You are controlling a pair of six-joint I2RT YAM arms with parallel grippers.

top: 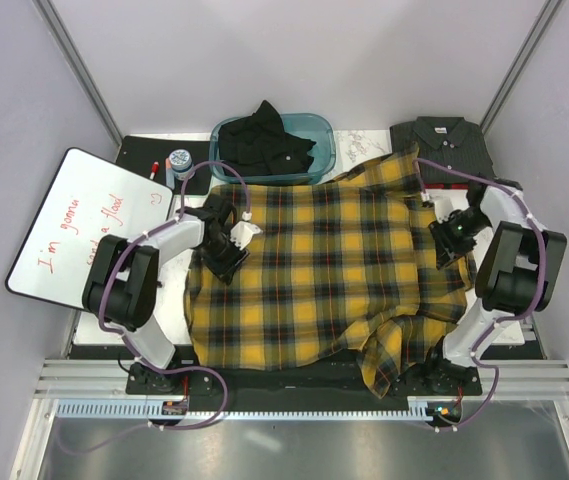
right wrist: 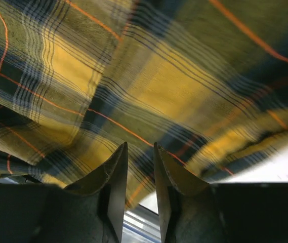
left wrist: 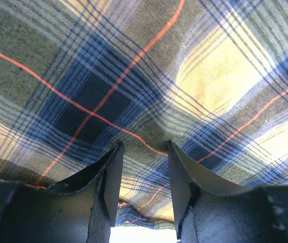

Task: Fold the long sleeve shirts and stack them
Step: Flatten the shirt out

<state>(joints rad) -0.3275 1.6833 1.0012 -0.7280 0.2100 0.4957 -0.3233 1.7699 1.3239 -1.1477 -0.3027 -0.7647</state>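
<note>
The yellow-and-black plaid long sleeve shirt [top: 329, 270] lies spread across the table, one corner hanging over the near edge. My left gripper [top: 225, 258] rests at its left edge. It is open, and plaid cloth [left wrist: 133, 76] fills the view just past the fingertips [left wrist: 145, 144]. My right gripper [top: 448, 243] is at the shirt's right edge, its jaws a narrow gap apart with nothing between them [right wrist: 140, 145]; the plaid [right wrist: 149, 86] beyond looks blurred. A charcoal shirt [top: 444, 145] lies folded at the back right. A black shirt [top: 269, 140] sits bunched in a bin.
A teal bin [top: 322, 140] stands at the back centre. A whiteboard with red writing [top: 84, 225] leans at the left. Beside it a black mat [top: 144, 155] carries a marker and a small roll. Bare white marbled table top shows behind the plaid shirt.
</note>
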